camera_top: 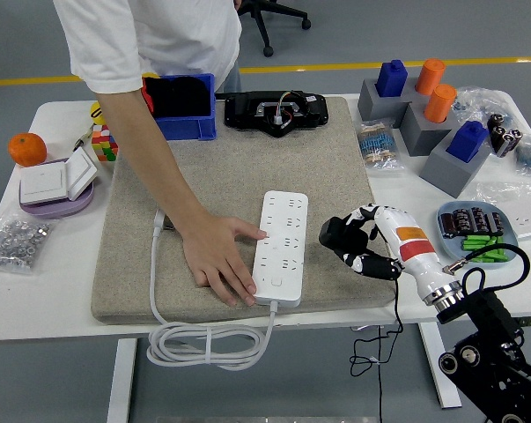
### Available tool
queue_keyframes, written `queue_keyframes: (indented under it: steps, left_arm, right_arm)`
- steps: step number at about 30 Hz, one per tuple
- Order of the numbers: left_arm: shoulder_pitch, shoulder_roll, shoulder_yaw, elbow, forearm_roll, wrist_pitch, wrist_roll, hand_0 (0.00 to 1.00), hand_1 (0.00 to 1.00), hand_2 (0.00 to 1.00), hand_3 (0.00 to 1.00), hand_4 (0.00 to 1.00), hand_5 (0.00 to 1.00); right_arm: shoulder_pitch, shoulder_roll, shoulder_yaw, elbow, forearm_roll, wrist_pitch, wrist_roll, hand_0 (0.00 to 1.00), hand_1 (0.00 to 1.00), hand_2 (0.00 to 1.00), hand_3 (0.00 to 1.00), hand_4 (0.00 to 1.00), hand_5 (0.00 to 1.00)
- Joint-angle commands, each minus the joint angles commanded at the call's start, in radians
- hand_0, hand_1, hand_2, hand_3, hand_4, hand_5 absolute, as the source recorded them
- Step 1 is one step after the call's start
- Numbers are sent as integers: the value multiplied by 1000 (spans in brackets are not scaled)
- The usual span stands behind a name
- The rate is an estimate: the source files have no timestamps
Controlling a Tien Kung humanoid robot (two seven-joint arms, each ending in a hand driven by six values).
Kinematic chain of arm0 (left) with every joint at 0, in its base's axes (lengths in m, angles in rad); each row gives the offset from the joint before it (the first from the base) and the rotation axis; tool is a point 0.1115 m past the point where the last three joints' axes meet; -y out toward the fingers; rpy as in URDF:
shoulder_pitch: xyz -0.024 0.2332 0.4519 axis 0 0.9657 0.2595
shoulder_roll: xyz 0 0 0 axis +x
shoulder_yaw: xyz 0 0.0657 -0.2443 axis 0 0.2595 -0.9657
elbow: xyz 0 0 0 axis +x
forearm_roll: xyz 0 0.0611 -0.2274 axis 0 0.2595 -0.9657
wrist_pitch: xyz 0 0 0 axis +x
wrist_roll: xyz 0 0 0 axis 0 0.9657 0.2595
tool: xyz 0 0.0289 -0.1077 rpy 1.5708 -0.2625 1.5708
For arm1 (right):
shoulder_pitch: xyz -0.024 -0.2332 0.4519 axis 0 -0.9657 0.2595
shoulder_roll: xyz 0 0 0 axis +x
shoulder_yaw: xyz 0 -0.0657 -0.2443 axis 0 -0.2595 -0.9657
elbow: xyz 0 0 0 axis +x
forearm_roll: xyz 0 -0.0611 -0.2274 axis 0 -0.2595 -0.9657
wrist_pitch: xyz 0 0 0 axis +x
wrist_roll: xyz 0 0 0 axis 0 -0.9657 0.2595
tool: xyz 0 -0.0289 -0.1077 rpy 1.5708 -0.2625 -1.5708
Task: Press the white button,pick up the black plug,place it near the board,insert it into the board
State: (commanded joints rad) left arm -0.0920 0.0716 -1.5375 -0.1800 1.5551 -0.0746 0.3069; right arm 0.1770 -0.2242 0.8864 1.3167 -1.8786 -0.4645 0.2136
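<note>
A white power strip (pixel 281 247) lies on the beige mat (pixel 239 167), its white cable (pixel 208 342) looping off the table's front edge. A person's hand (pixel 219 262) rests flat on the mat, with its fingers on the strip's left side. My right hand (pixel 357 244) hovers just right of the strip, its fingers curled around the black plug (pixel 333 235), whose thin black cord (pixel 377 348) hangs down past the table edge. The plug sits about level with the strip's lower sockets, a small gap away from it. My left arm is out of sight.
At the mat's far edge are a blue bin (pixel 184 107) and a black device (pixel 272 112). Grey blocks with blue and orange pegs (pixel 424 110) and a plate of batteries (pixel 475 231) stand at the right. An orange (pixel 26 148), a wall switch (pixel 55 181) and a bag of screws (pixel 17 240) lie at the left.
</note>
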Motion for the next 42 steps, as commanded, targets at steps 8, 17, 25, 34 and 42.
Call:
queue_keyframes:
  steps: [8, 17, 25, 34, 42]
  left_arm:
    - [-1, 0, 2, 0, -2, 0, 0, 709, 695, 669, 716, 717, 300]
    - [-3, 3, -1, 0, 1, 0, 1, 709, 695, 669, 716, 717, 300]
    - [-5, 4, 6, 0, -5, 0, 1, 709, 695, 669, 716, 716, 301]
    - [-7, 9, 10, 0, -5, -1, 2, 709, 695, 669, 716, 717, 301]
    - [-7, 11, 14, 0, -6, -1, 3, 708, 695, 668, 716, 716, 300]
  right_arm:
    - [40, -7, -62, 40, 24, 19, -12, 276, 186, 230, 405, 691, 2]
    - [82, -19, -130, 51, 31, 53, -26, 275, 185, 228, 406, 688, 2]
    - [119, -17, -187, 34, 30, 62, -29, 275, 180, 226, 403, 686, 2]
    - [145, -2, -207, -9, 11, 68, -34, 274, 179, 225, 402, 686, 2]
    - [149, -6, -212, -29, -2, 83, -44, 274, 179, 224, 405, 684, 2]
